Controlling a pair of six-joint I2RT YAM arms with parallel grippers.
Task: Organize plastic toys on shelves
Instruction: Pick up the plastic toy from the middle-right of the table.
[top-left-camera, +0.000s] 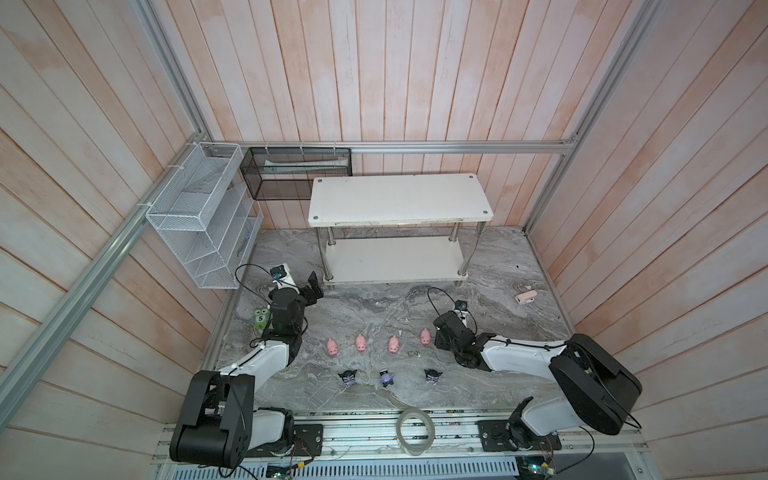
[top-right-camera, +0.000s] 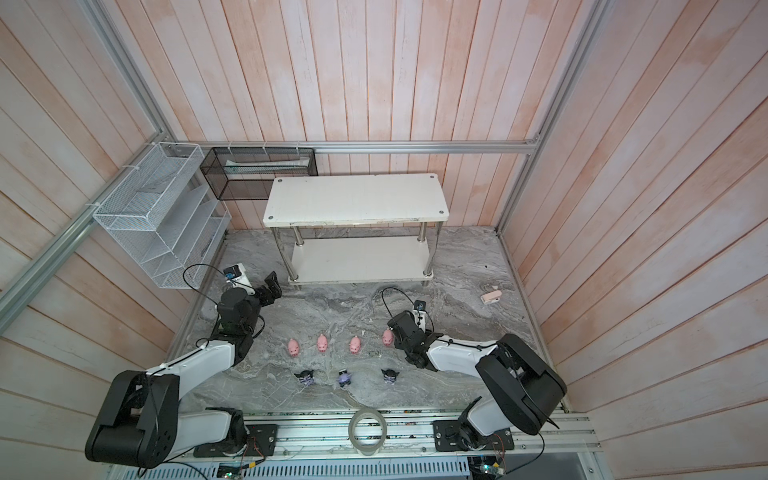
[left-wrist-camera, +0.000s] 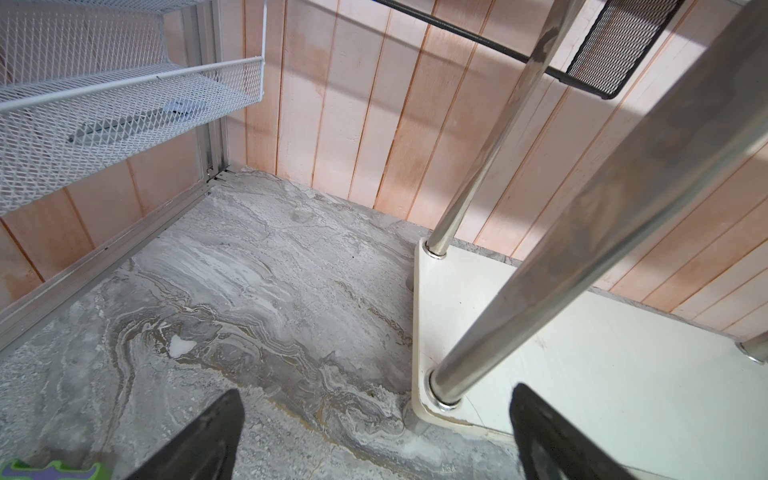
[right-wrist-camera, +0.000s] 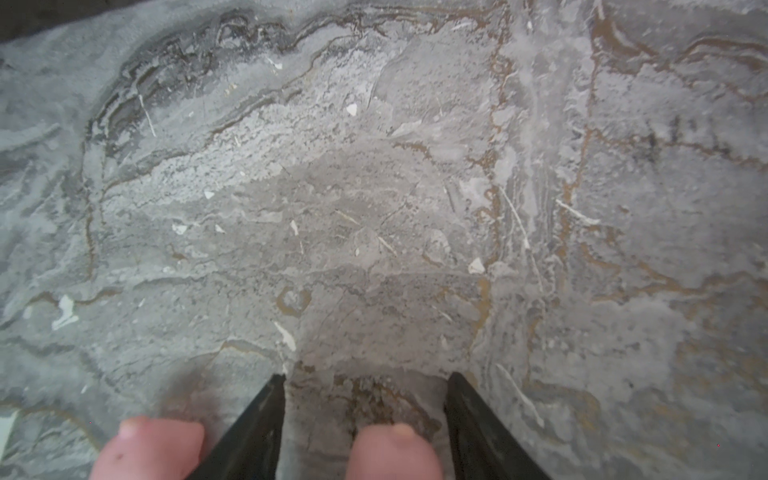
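Grey veined marble covers the counter (top-left-camera: 490, 291), and every toy I can make out lies on it. The shelves (top-left-camera: 399, 199), two white boards on chrome legs, stand at 12 o'clock against the back wall.

Four pink pigs (top-left-camera: 360, 343) stand in a row across the near middle, running from 9 to 3 o'clock, each apart from the next. At 6 o'clock of that row, three dark figurines (top-left-camera: 386, 378) with pointed ears form a second row.

The right tool (top-left-camera: 441, 338) points down at the 3 o'clock end of the pig row, just beside the last pig (top-left-camera: 424, 336). Its wrist camera shows its fingers (right-wrist-camera: 257, 436) partly spread with a blurred pink toy (right-wrist-camera: 395, 451) between them. There is a plain gap on one side, so it has no grip on the toy. A second pink shape (right-wrist-camera: 153, 449) sits just outside one finger.

The left tool (top-left-camera: 315, 286) is at about 10 o'clock, spread wide with nothing in it. It faces the nearest chrome leg (left-wrist-camera: 582, 249) at the shelves' lower corner.

A green toy (top-left-camera: 260, 321) marked 5 stands at 9 o'clock beside the left arm. A white wire rack (top-left-camera: 199, 220) and a black mesh basket (top-left-camera: 295, 172) hang on the walls towards 10 and 11 o'clock. A tape roll (top-left-camera: 415, 430) rests on the rail at 6 o'clock.
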